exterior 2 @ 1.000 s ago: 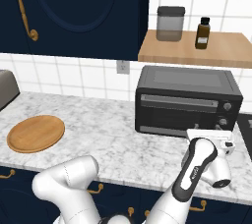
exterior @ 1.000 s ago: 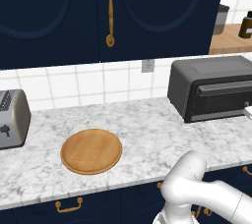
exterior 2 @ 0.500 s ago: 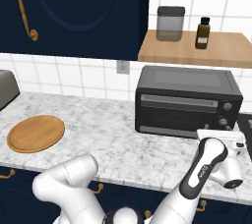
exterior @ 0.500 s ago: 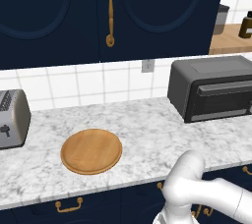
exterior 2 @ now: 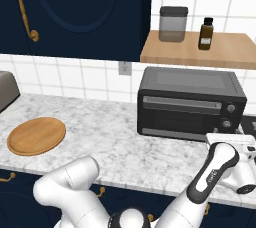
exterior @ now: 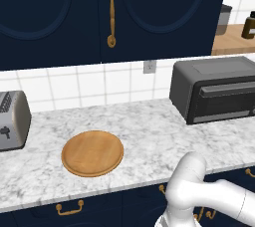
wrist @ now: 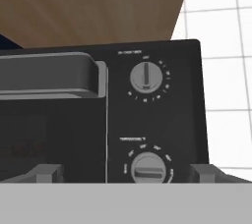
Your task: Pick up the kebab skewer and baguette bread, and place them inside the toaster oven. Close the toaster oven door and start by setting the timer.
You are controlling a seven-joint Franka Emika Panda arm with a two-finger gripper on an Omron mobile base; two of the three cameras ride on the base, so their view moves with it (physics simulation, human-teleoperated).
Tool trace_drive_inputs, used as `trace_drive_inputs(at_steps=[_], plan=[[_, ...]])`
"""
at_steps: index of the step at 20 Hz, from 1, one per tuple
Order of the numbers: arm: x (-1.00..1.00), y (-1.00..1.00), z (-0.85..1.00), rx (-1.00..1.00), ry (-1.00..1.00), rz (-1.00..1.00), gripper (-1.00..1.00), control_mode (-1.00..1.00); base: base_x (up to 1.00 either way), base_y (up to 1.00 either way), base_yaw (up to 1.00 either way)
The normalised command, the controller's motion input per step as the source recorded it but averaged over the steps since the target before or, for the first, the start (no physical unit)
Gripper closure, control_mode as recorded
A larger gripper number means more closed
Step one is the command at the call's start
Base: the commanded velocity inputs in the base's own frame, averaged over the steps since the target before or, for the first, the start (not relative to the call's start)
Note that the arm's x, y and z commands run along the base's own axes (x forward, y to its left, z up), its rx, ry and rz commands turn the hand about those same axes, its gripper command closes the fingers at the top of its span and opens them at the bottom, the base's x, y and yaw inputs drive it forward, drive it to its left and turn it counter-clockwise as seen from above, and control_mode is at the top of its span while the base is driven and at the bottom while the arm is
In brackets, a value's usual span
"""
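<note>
The toaster oven [exterior 2: 190, 102] stands on the counter against the tiled wall, also at the right in the left base view [exterior: 219, 94]. The toaster oven door [exterior 2: 175, 115] is closed, its bar handle [wrist: 49, 73] level across the top. My gripper [wrist: 127, 175] is open and holds nothing. It sits close in front of the oven's control panel, with a fingertip [wrist: 47, 171] on each side of the lower dial [wrist: 149, 169]. The upper dial [wrist: 146, 77] is above it. In the right base view the gripper [exterior 2: 235, 141] hovers at the oven's right front corner. The kebab skewer and baguette bread are out of view.
A round wooden plate [exterior: 92, 153] lies bare on the marble counter's left part. A silver slot toaster [exterior: 12, 120] stands at the far left. Over the oven, a wooden shelf [exterior 2: 220, 52] carries a grey jar [exterior 2: 173, 23] and a brown bottle [exterior 2: 204, 33].
In the right base view my hand has slid to the right along the oven's front, to the side where the dials are. The oven and plate have not moved.
</note>
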Motion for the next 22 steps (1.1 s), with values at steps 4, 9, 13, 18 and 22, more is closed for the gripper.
trace_drive_inputs(at_steps=[4, 9, 13, 18, 22], plan=[[0.0, 0.0, 0.0, 0.0, 0.03, 0.0, -1.0, -1.0, 0.0, 0.0, 0.0], [0.0, 0.0, 0.0, 0.0, 0.1, 0.0, -1.0, -1.0, 0.0, 0.0, 0.0], [0.0, 0.0, 0.0, 0.0, 0.04, 0.0, -1.0, -1.0, 0.0, 0.0, 0.0], [0.05, 0.0, 0.17, 0.0, 0.05, 0.0, -1.0, -1.0, 0.0, 0.0, 0.0], [0.07, 0.0, 0.29, 0.0, 0.04, 0.0, -1.0, -1.0, 0.0, 0.0, 0.0]])
